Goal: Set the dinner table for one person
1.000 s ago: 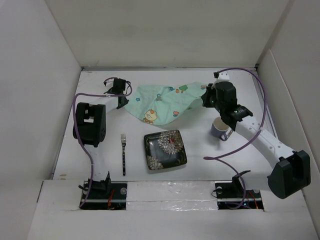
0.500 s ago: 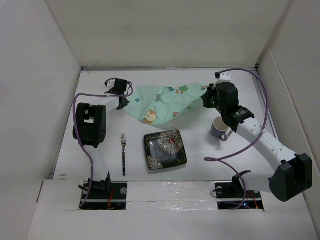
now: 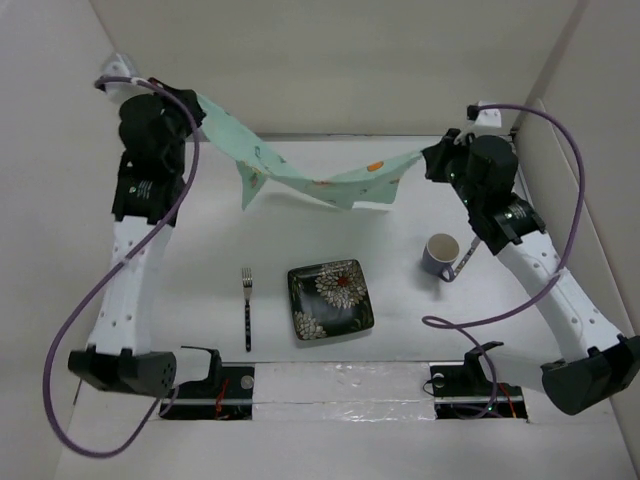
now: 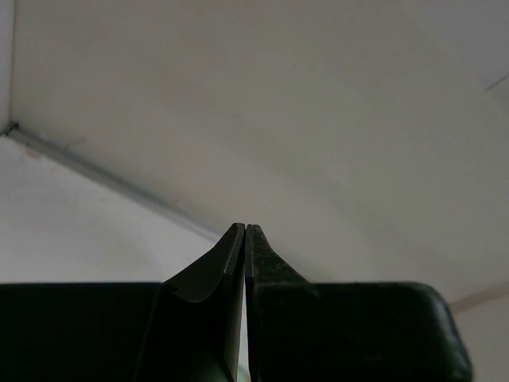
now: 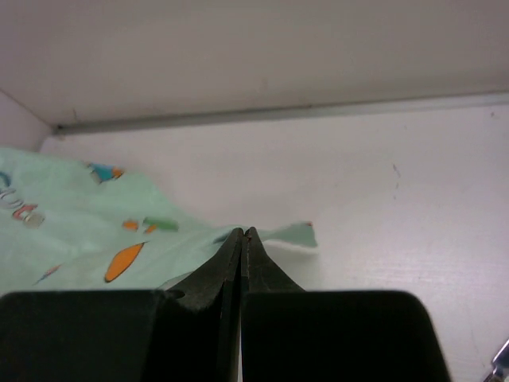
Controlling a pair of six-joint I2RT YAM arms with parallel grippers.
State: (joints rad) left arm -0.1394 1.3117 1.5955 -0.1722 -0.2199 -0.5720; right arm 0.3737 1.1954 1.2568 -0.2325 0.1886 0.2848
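The placemat [image 3: 330,185] hung in the air above the dinner table [image 3: 200,240], stretched between both arms, its long axis running left to right and its middle sagging. The left gripper [image 4: 244,229] was clamped tight on one end, high beside the left wall. The right gripper [image 5: 242,232] pinched the opposite corner, lower and near the right wall, its fingers pressed together on the cloth. Bare table lay beneath the cloth at the far side, while the plate [image 3: 330,298], fork [image 3: 247,305] and mug [image 3: 440,255] sat nearer the arm bases. Laying it flat would likely need both arms to come down together, the right one nearer than the left
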